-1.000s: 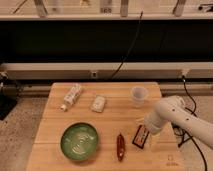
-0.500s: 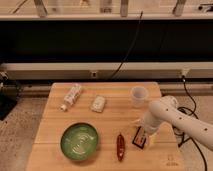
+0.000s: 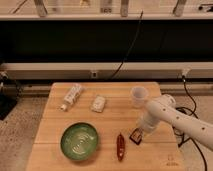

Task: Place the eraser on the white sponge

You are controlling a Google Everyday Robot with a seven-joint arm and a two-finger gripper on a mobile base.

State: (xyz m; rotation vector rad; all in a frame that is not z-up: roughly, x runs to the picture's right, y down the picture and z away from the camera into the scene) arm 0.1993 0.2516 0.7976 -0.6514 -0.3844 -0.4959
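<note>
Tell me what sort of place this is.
Probably a robotics lab or test room: a pale wooden table, a black cable hanging down the wall, and the robot's end effector at the small dark eraser.

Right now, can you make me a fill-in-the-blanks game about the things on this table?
1. The gripper is down over the ___, just right of the red chili.
2. The white sponge lies between the white bottle and the see-through ___.
3. The round bowl is coloured ___.
Missing words: eraser, cup, green.
</note>
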